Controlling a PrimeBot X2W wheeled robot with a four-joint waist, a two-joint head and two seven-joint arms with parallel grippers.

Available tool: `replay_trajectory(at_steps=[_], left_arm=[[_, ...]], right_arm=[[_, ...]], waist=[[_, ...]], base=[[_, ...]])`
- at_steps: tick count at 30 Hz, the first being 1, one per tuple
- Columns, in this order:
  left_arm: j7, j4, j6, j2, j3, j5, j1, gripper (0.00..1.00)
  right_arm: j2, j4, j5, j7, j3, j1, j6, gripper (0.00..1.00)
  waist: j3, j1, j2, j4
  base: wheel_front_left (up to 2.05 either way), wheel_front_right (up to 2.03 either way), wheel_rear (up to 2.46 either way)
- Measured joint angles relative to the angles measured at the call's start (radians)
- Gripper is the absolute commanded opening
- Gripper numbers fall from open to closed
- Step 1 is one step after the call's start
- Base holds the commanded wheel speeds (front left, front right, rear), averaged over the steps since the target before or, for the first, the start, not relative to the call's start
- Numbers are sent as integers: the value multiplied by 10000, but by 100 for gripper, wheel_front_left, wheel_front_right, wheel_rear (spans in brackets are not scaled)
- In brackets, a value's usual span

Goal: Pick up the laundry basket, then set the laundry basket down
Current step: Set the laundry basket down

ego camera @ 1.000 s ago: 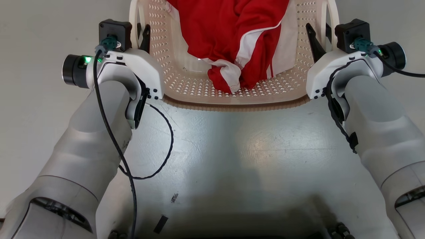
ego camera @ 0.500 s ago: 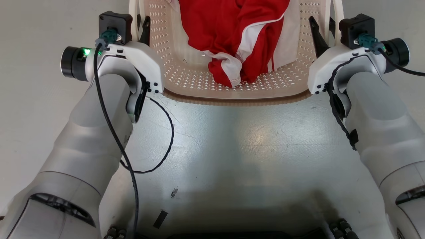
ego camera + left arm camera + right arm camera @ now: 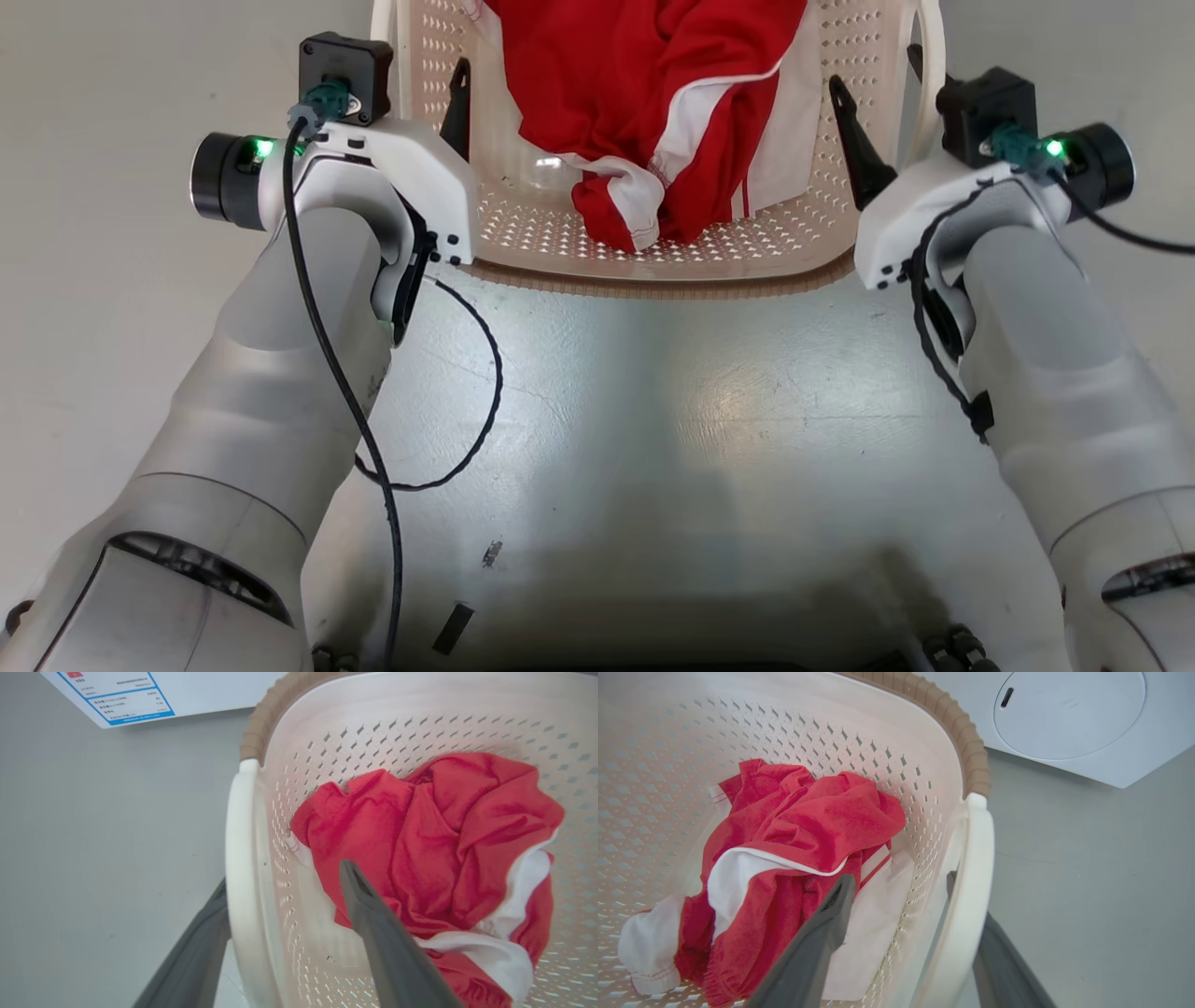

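The basket sits just ahead of me on the grey floor, with the washer close behind its far right corner. From the head view I cannot see its underside. Since nothing is holding it now, I judge it is resting on the floor.

What changed is the grip. A second ago both pincers were pinched on the side handles, and half a second ago they were the same. Now both have sprung wide. The head camera has also shifted slightly, so I don't read the basket's small drift in the picture as real movement.

The left gripper stands spread across the left handle. Its inner finger is well inside the basket over the red shirt, and its outer finger is out by the floor side, close to the handle. The right gripper mirrors it across the right handle, with one finger above the cloth and the other outside the wall. Neither one holds anything.

I take this as the release that ends the set-down, so the task looks almost done. What's left is backing both arms out. The inner fingers should lift straight clear so they don't snag the shirt or drag a handle.
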Motion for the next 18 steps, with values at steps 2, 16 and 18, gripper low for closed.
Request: replay_trajectory(at_steps=[2, 16, 18], left_arm=[[0, 109, -2, -10, 33, 0, 3, 100], [-2, 288, -94, -278, 293, 0, 105, 100], [-2, 290, -102, -270, 314, 0, 130, 100]], right_arm=[[21, -136, -102, 0, -100, 195, 0, 100], [27, -631, -414, 0, -552, 628, 0, 100], [33, -633, -414, 0, -550, 628, 4, 100]], waist=[[-110, 0, 0, -8], [-833, 0, 0, 0], [-828, 0, 0, 7]], base=[[0, 0, 0], [0, 0, 0], [0, 0, 0]])
